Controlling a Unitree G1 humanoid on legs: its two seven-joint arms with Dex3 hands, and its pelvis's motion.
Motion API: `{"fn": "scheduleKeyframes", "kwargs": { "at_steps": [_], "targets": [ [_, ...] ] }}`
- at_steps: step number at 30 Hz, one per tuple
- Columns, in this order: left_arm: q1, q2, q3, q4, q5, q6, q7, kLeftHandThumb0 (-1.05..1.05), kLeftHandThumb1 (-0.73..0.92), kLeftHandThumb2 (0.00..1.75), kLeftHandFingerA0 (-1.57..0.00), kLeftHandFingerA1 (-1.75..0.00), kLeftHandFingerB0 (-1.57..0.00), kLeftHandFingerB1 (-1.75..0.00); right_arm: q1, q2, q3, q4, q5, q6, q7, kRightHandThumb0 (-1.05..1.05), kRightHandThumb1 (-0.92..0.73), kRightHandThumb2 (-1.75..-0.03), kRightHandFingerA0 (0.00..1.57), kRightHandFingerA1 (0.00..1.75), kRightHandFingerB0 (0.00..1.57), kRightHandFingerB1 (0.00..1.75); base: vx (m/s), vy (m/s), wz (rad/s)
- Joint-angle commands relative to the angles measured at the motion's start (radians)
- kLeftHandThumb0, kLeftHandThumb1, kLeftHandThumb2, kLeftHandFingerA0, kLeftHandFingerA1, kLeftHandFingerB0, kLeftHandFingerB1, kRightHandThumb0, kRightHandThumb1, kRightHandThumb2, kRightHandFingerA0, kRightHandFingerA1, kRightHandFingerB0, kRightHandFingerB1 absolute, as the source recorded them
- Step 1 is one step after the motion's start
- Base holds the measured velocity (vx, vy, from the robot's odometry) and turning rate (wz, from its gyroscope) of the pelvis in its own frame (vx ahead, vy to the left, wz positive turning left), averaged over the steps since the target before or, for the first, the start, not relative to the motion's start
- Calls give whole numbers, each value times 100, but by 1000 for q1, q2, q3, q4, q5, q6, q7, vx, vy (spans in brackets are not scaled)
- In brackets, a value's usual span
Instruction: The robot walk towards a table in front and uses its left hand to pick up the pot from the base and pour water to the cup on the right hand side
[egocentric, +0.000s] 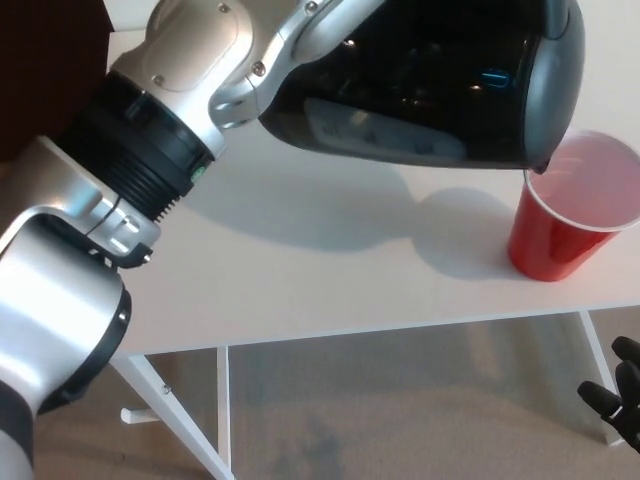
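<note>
pot (420, 90) tilted, spout at cup (568, 225) rim | cup upright on table (300, 270) | right hand (622, 395) low

Table: white top (330, 270), white slanted legs (165, 405) beneath.
Floor: beige carpet (400, 410).
Far left: dark brown furniture (40, 70).
Light: soft shadows on tabletop.

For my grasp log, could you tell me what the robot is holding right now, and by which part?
The left arm carries the glossy black kettle-like pot, tilted over the red plastic cup; the hold itself is out of frame. The right hand holds nothing.
</note>
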Motion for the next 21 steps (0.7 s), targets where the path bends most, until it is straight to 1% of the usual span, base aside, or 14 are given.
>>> {"fn": "scheduleKeyframes", "kwargs": {
  "at_steps": [1, 2, 4, 5, 6, 8, 9, 13, 14, 16, 18, 19, 20, 21],
  "targets": [
    [-69, 4, -11, 0, 107, -16, 157, -33, 64, 66, -89, -161, -90, -98, 3, -11, -13, 12, 5, -12, -3, -46, -57, -60, 41, 79, 54, 66, 0, 0, 0],
    [-69, 4, -15, 5, 112, -22, 167, -33, 65, 65, -88, -163, -90, -95, 6, -11, -9, 11, -2, -17, -7, -47, -57, -62, 42, 80, 51, 64, 0, 0, 0],
    [-69, 0, -21, 17, 122, -22, 190, -33, 64, 63, -88, -164, -87, -100, 7, -13, -8, 7, -4, -13, -10, -46, -57, -61, 43, 82, 50, 62, 0, 0, 0],
    [-70, -1, -23, 18, 121, -24, 182, -33, 67, 60, -90, -158, -88, -92, 10, -12, -7, -2, -3, -10, -8, -47, -58, -62, 44, 83, 49, 62, 0, 0, 0],
    [-70, -4, -23, 22, 119, -28, 181, -35, 65, 66, -87, -159, -88, -92, 12, -11, -5, -6, -4, -9, -7, -48, -59, -61, 43, 84, 47, 61, 0, 0, 0],
    [-69, -9, -22, 28, 120, -29, 187, -37, 64, 66, -87, -158, -88, -91, 12, -11, -3, -7, -5, -11, -5, -47, -59, -62, 42, 83, 48, 62, 0, 0, 0],
    [-62, -14, -15, 22, 109, -24, 172, -36, 65, 59, -90, -159, -88, -82, 12, -10, -4, -9, -4, -10, -4, -46, -58, -61, 40, 82, 48, 62, 0, 0, 0],
    [-52, -20, -3, 13, 91, -21, 149, -36, 65, 59, -90, -159, -88, -82, 14, -8, -5, -15, -1, -8, -4, -46, -58, -61, 40, 82, 48, 62, 0, 0, 0],
    [2, -54, 81, -30, -41, 14, 61, -23, 60, 58, -89, -149, -88, -57, 9, -6, -6, -12, 1, -7, -3, -46, -57, -61, 39, 81, 47, 62, 0, 0, 0],
    [54, -95, 174, -72, -169, 48, -31, -21, 63, 61, -87, -154, -84, -60, 7, -5, -5, -15, 3, -3, -1, -49, -56, -62, 39, 81, 50, 66, 0, 0, 0],
    [61, -101, 187, -79, -161, 45, -42, -21, 63, 61, -87, -154, -84, -60, 8, -4, -5, -15, 3, -3, -1, -49, -56, -62, 39, 81, 50, 66, 0, 0, 0],
    [87, -146, 257, -101, -213, 140, -76, -5, 74, 68, -83, -162, -75, -140, 8, -5, -8, -12, 5, -4, -1, -51, -54, -62, 37, 83, 52, 67, 0, 0, 0],
    [124, -209, 354, -131, -295, 284, -122, -5, 74, 68, -83, -162, -75, -140, 9, -5, -11, -9, 7, -5, -1, -51, -54, -62, 37, 83, 52, 67, 0, 0, 0],
    [127, -215, 361, -135, -289, 284, -129, -5, 74, 68, -83, -162, -75, -140, 9, -5, -11, -9, 7, -5, -1, -51, -54, -62, 37, 83, 52, 67, 0, 0, 0]
  ]
}}
